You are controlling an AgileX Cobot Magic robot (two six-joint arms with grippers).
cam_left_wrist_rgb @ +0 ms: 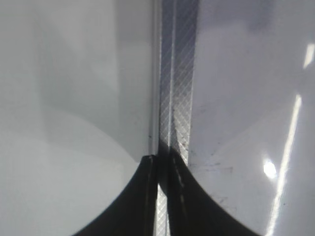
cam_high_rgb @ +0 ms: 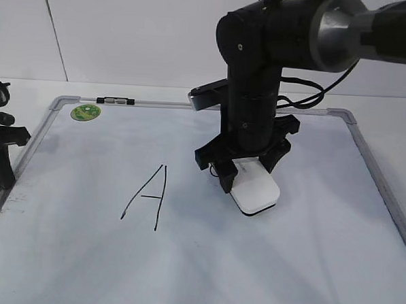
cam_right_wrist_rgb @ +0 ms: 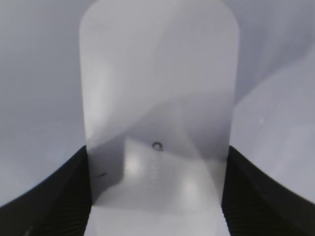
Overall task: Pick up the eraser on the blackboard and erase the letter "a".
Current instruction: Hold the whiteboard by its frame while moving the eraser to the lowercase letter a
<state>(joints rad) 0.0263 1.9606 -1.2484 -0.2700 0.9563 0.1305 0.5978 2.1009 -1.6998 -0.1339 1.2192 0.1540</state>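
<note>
gripping the eraser [cam_right_wrist_rgb: 157, 98] by its sides, right gripper [cam_right_wrist_rgb: 156, 196] spread wide.

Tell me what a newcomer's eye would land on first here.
The big black right arm, reaching down mid-board, its gripper straddling the white eraser above the blackboard. Next, the tall capital "A" drawn left of the eraser. Then the round green magnet near the board's top left corner.

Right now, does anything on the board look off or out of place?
One thing: only a capital "A" shows on the blackboard; no lowercase "a" is visible, possibly hidden under the eraser or arm. The right end effector straddles the eraser, which is held up off the board. Nothing looks damaged.
</note>
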